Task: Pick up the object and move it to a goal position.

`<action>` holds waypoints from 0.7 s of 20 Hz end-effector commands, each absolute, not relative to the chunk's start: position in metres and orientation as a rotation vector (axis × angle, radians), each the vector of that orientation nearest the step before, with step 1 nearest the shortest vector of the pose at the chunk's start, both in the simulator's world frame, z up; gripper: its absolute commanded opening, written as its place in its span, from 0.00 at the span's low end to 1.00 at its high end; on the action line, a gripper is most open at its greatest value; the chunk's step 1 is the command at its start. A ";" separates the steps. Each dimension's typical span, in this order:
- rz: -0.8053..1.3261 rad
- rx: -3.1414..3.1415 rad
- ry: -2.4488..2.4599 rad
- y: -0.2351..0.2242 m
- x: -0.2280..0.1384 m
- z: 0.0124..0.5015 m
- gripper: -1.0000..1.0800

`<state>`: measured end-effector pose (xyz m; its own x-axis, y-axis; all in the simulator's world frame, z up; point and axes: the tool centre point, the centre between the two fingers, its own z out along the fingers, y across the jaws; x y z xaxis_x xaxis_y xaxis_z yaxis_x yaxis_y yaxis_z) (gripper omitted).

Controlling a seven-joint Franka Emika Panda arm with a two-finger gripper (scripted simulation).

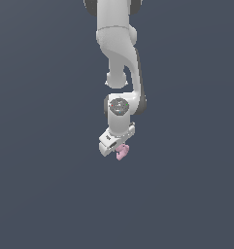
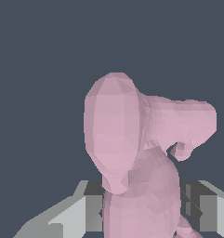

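Observation:
The object (image 1: 122,152) is a small pale-pink lumpy thing of rounded blobs, sticking out below the white gripper (image 1: 119,150) in the exterior view. In the wrist view the object (image 2: 136,153) fills the middle of the picture, its lower part wedged between the two grey fingers (image 2: 92,209), one on each side. The gripper is shut on it. The fingertips are mostly hidden behind the object and the hand in the exterior view.
The white arm (image 1: 119,58) reaches down from the top of the exterior view. Around it is only a plain dark blue-grey surface (image 1: 41,146), with no other objects or edges in view.

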<state>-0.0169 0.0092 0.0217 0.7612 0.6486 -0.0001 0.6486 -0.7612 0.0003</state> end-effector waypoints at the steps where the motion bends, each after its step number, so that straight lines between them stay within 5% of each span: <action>1: 0.000 2.948 1.086 0.010 -0.017 0.021 0.00; 14: 0.000 2.948 1.086 0.030 -0.003 0.041 0.00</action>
<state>-0.0067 0.0240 0.0353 0.7615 0.6482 -0.0010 0.6482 -0.7615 -0.0005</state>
